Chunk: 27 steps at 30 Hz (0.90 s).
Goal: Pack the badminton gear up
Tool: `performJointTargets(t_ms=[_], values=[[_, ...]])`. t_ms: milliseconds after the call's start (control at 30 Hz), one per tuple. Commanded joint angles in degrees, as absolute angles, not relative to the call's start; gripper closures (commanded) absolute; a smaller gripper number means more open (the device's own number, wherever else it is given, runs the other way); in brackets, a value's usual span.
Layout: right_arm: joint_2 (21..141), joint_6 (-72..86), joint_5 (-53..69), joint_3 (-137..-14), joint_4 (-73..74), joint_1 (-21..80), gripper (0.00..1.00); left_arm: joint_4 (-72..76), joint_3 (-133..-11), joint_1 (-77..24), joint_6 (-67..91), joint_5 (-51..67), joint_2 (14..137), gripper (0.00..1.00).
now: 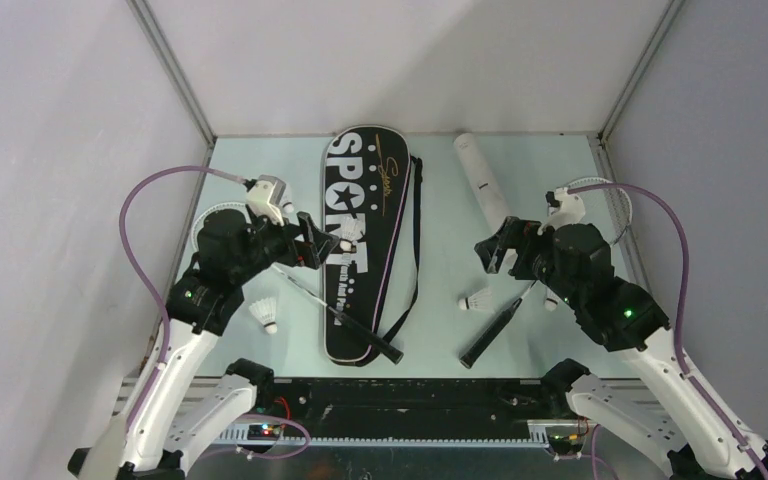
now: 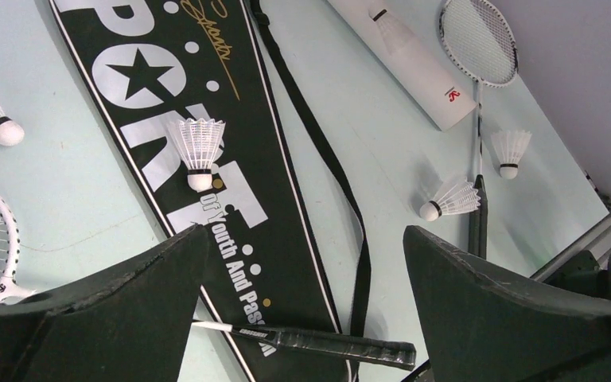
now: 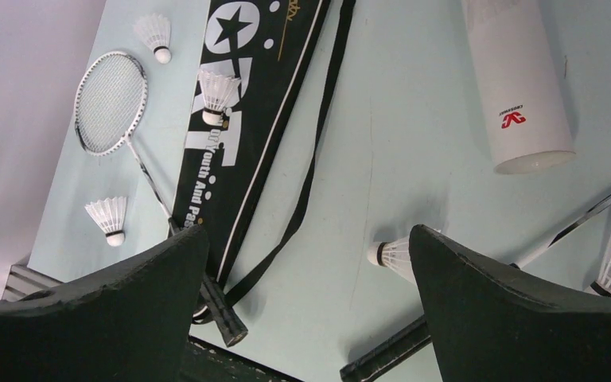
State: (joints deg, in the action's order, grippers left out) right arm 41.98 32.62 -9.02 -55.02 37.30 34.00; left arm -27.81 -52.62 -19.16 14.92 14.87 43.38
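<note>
Left gripper (image 2: 305, 239) and right gripper (image 3: 309, 235) wide, empty — matte black wedges, feathery shuttlecock (image 2: 197, 151) on racket-shaped bag (image 2: 235, 127)

Shuttlecock (image 2: 198, 151) on bag (image 1: 355, 180); tube (image 1: 483, 180) R of bag; racket (image 1: 365, 337) across bag.

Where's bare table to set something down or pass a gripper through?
Free: the strip between the bag strap and the white tube; the far corners, left of the SPORT bag and right of the tube. Crowded: near edge, where a shuttlecock sits by the right racket's handle, and the left racket's handle lies across the bag.
</note>
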Motion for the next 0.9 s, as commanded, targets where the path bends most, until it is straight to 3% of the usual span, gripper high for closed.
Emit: performJointTargets(t_ms=[0,467,667,867], values=[[41.31,33.0,-9.03,-55.89,35.62,33.82,0.01,-27.86,-52.99,-19.26,13.36,13.51,42.59,0.0],[43.37,27.0,-15.77,-50.96,27.08,33.84,0.01,-28.95,-53.18,-18.59,14.07,7.3,40.68,0.0],[53.19,14.48,-20.22,-50.98,20.73,31.74,0.01,-28.33,-52.45,-17.22,15.07,5.04,38.34,0.0],[64.08,10.75,-15.12,-52.17,16.65,22.95,0.06,-27.78,-51.72,-16.04,16.1,4.85,38.02,0.0]])
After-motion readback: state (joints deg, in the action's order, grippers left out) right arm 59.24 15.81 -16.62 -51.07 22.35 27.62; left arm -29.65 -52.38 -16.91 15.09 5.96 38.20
